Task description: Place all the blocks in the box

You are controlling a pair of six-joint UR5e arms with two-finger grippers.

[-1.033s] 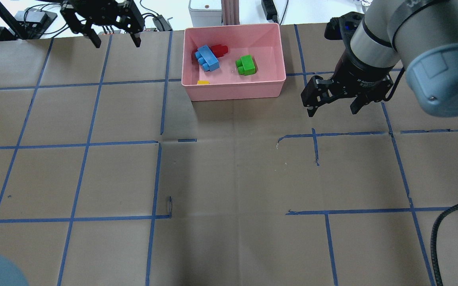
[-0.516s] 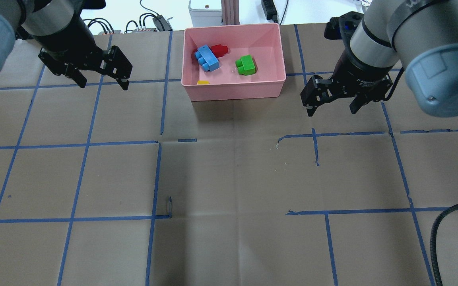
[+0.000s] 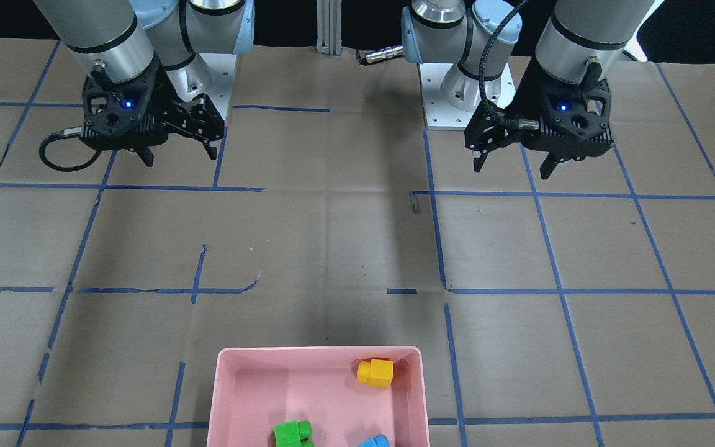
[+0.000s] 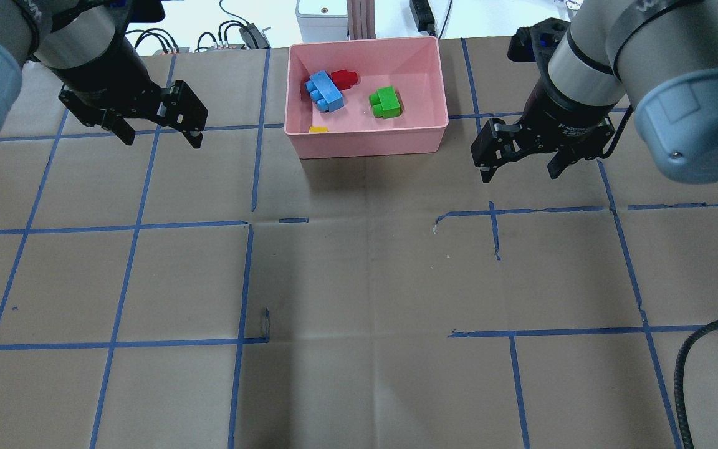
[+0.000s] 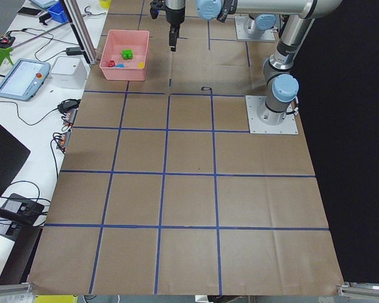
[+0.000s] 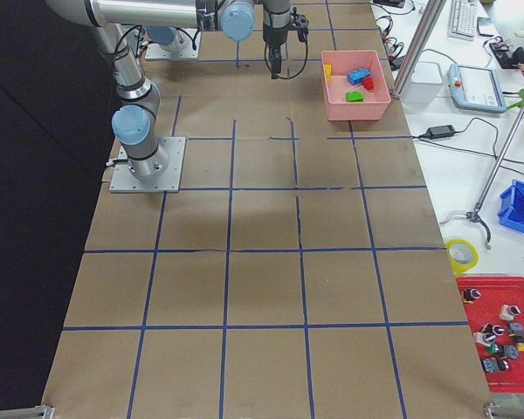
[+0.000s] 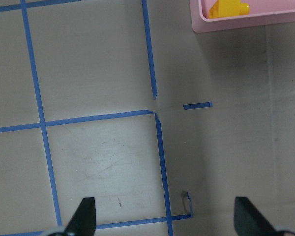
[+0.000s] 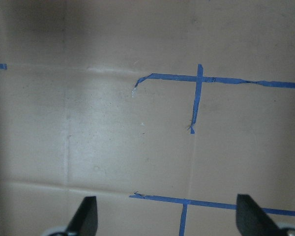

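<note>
The pink box (image 4: 365,148) stands at the table's far middle. The light blue block (image 4: 325,91), red block (image 4: 344,78), green block (image 4: 386,102) and yellow block (image 4: 318,130) all lie inside it. In the front view the box (image 3: 320,352) shows the yellow (image 3: 376,372), green (image 3: 292,433) and blue (image 3: 374,442) blocks; the red one is out of frame. My left gripper (image 4: 162,140) is open and empty above the table, left of the box. My right gripper (image 4: 519,176) is open and empty, right of the box. The left wrist view shows the yellow block (image 7: 228,8) in the box corner.
Blue tape lines grid the brown table cover (image 4: 359,280). A grey unit (image 4: 320,15) and cables lie beyond the far edge. A black cable (image 4: 702,337) hangs at the near right. Both arm bases (image 3: 466,93) stand at the robot's side.
My left gripper has come from the table's far edge toward the robot and now hangs over the table left of the box. The right arm and the blocks have not moved.
</note>
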